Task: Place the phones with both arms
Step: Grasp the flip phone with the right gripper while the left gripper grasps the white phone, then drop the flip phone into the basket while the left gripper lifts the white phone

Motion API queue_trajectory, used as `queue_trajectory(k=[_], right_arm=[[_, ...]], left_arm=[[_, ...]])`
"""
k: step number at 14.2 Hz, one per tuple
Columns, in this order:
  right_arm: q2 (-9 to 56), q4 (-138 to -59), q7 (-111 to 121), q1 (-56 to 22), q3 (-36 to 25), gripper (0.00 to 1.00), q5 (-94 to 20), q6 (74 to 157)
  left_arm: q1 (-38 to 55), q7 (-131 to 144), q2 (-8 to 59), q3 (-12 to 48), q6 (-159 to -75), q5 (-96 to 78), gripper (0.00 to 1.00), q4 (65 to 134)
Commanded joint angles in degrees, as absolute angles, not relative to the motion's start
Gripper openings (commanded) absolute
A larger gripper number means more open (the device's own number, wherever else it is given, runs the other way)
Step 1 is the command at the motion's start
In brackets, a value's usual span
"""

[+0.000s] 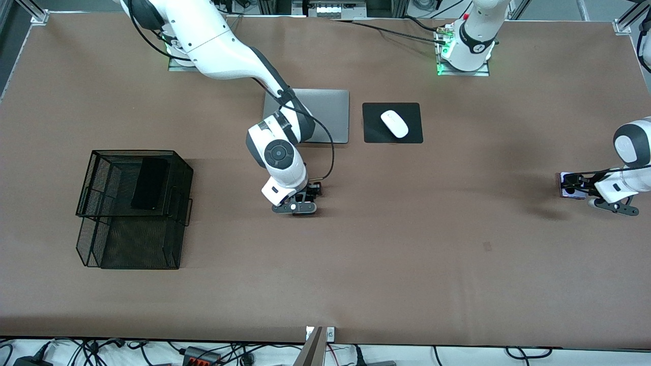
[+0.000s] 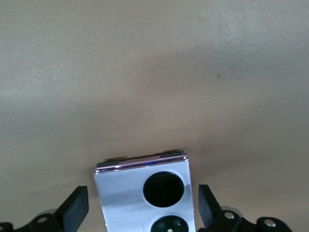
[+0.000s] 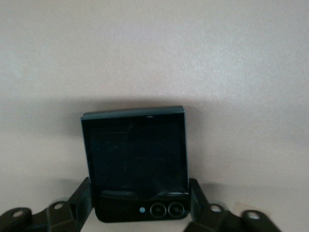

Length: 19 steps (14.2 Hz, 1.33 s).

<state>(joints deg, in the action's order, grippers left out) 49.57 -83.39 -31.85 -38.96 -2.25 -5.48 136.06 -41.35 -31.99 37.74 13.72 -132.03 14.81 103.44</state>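
The small lilac-white phone (image 2: 130, 193) with two round black lenses lies flat on the table at the left arm's end (image 1: 570, 193). My left gripper (image 2: 142, 205) is open around it, with a gap on each side, and shows low over the table in the front view (image 1: 572, 183). The small black folded phone (image 3: 135, 159) sits between the fingers of my right gripper (image 3: 140, 195), which press on both its sides. That gripper (image 1: 309, 193) is low at the table's middle and hides the phone in the front view. The long slim black phone (image 1: 150, 183) lies in the mesh basket.
The black wire-mesh basket (image 1: 101, 168) stands toward the right arm's end. A closed silver laptop (image 1: 333, 112) and a white mouse (image 1: 394, 123) on a black pad (image 1: 374, 132) lie near the bases.
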Motion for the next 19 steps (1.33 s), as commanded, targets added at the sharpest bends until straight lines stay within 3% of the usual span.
queue_trajectory(k=[1, 4, 9, 10, 14, 17, 19], right_arm=[[49.8, -82.7, -30.7, -38.4, -2.3, 0.3, -6.1, 136.1], [47.4, -82.7, -30.8, -37.0, -2.6, 0.27, -6.1, 134.0], [36.7, -83.1, -23.5, -28.1, -3.4, 0.27, -5.2, 120.0], [34.9, -83.3, -21.1, -26.4, -3.9, 0.27, -5.2, 116.0], [29.5, -83.9, -7.8, -20.8, -8.7, 0.27, -4.3, 104.5], [27.0, -86.8, 0.3, -17.7, -11.9, 0.27, -4.2, 102.5], [26.6, -89.6, 4.0, -16.6, -14.4, 0.27, -2.9, 102.4]], left_arm=[[-41.6, -33.7, 35.8, 13.4, -133.0, 13.7, 1.0, 106.1], [-41.8, -34.0, 35.9, 13.4, -133.5, 13.7, 1.0, 106.3], [-42.1, -34.9, 35.9, 13.1, -134.9, 13.7, 1.0, 107.0], [-42.1, -34.9, 35.9, 13.1, -134.8, 13.7, 0.95, 107.0], [-41.6, -36.4, 35.8, 13.0, -134.5, 13.7, 0.57, 107.0], [-40.6, -35.2, 35.5, 13.0, -132.5, 13.7, 0.46, 106.5], [-37.3, -30.2, 33.9, 13.1, -127.5, 13.4, 0.46, 105.8]])
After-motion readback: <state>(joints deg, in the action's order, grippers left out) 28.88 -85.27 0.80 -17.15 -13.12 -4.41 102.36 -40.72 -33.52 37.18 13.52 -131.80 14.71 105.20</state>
